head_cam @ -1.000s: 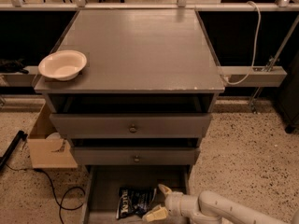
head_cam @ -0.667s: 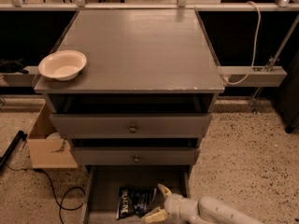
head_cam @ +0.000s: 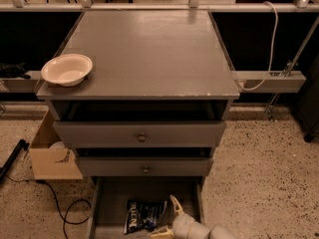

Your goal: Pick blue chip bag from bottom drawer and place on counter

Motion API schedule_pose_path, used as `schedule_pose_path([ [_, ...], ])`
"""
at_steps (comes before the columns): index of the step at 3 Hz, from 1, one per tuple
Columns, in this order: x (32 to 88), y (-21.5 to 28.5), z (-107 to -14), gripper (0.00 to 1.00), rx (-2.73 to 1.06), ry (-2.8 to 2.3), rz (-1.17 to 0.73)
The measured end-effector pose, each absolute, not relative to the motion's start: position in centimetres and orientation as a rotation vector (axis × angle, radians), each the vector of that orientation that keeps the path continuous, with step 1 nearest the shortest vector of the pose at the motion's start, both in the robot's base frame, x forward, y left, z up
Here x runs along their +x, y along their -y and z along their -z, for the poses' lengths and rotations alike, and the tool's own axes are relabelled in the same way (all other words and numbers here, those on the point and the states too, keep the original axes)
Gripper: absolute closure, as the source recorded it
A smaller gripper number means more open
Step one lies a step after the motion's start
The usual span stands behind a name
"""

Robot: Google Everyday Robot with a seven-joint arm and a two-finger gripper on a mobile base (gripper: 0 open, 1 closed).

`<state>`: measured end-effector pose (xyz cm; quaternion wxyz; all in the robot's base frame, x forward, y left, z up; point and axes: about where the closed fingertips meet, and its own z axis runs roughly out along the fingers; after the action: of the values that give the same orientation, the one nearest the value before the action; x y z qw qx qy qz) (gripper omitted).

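The blue chip bag lies flat in the pulled-out bottom drawer, a crinkled dark foil packet with white lettering. My gripper comes in from the bottom right, low inside the drawer at the bag's right edge. It is open: one pale finger points up to the right of the bag, the other lies near the bag's front corner. The bag rests on the drawer floor. The counter is the grey cabinet top above.
A cream bowl sits on the counter's front left corner. Two knobbed drawers stand partly pulled out above the bottom one. A cardboard box and a black cable lie on the speckled floor to the left.
My gripper and wrist have turned, with the fingers still by the bag's right edge. The bag has stayed where it was.
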<state>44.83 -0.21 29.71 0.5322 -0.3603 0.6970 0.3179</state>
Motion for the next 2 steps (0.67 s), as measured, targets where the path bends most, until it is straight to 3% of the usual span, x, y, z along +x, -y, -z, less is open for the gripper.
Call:
schedule_pose_path([
  [2, 44.49, -0.38, -29.02, 0.0, -0.89, -1.678, -0.753],
])
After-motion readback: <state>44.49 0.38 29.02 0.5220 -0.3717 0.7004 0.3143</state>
